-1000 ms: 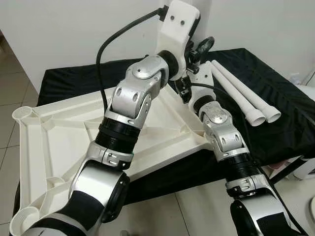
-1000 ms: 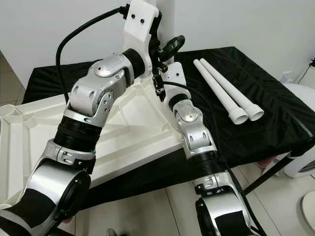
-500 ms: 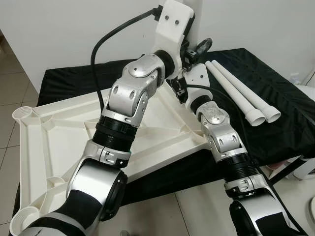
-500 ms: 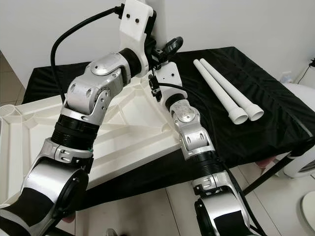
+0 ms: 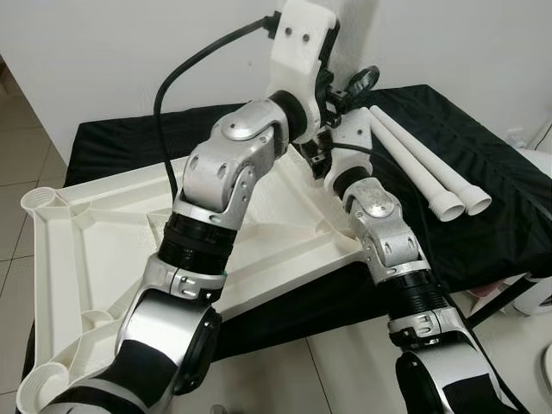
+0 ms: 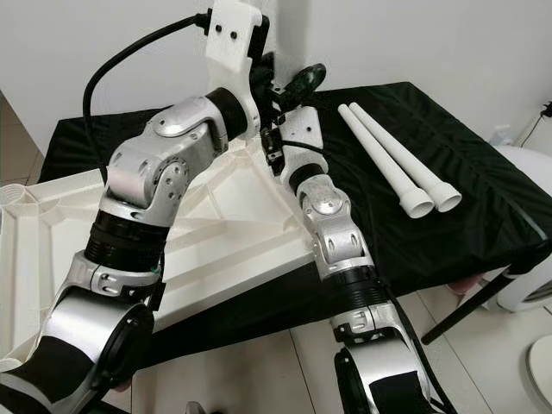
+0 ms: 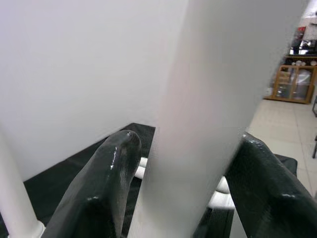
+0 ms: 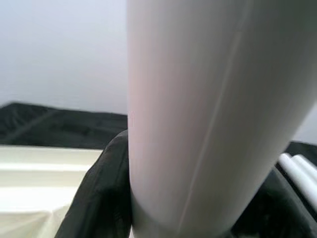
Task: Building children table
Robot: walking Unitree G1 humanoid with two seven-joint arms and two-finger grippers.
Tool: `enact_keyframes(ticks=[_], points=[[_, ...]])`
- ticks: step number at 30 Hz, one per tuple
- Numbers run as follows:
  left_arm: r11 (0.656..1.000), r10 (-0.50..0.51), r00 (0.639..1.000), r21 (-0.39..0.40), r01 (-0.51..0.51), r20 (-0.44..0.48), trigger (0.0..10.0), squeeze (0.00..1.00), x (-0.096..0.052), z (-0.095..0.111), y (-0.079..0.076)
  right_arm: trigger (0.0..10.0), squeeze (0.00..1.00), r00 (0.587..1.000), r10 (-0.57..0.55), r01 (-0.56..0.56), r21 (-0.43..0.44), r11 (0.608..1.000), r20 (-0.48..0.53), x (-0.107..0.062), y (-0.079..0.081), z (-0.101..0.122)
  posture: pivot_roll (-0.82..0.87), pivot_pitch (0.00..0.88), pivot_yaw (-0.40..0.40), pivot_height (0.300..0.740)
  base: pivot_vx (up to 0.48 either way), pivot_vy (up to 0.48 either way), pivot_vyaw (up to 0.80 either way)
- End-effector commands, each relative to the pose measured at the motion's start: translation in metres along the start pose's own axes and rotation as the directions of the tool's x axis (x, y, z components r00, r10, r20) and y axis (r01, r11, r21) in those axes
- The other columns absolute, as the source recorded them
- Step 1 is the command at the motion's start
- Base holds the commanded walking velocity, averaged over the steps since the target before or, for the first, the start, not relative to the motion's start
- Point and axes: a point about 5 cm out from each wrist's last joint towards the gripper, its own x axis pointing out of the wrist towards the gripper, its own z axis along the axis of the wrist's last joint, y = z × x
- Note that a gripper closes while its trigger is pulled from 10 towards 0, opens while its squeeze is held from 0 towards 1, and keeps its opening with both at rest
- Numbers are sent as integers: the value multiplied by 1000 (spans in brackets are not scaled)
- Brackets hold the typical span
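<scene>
White plastic tabletop, turned upside down, lies on the black-covered table. Both arms bend upward over its far corner; right gripper clamps one upright white tube leg, left gripper is open around it (two more white tubes lie apart).

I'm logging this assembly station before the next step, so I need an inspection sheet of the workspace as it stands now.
Surface: black cloth covering the work table.
Job's things: white tabletop lying underside up, overhanging the cloth's left edge; upright table leg at its far corner; two spare legs lying side by side on the cloth.
Clutter: nothing seen.
Grippers: right gripper shut on the upright table leg, left gripper open around it.
Cables: black cable looping from the left wrist.
Surroundings: white wall, tiled floor, white object at the right edge.
</scene>
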Motion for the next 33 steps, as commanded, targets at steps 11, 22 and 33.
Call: enact_keyframes(ticks=[11, 22, 33], points=[[999, -44, 999, -17, 44, -20, 10000, 1000, -10, -4, 4, 10000, 0, 999, -36, 33, 100, 994, 32, -4, -7, 2, -50, 69, 15, 740, 0, 0, 0], [1000, -18, 999, -21, 17, -30, 10000, 1000, -16, -6, 13, 10000, 0, 997, -69, 63, 124, 990, 41, -4, -14, 2, -50, 68, 16, 740, 0, 0, 0], [997, 68, 998, -38, -68, 1, 10000, 1000, -22, -1, 26, 10000, 0, 996, -79, 77, 79, 994, 31, -11, -23, -3, -51, 55, 16, 740, 0, 0, 0]])
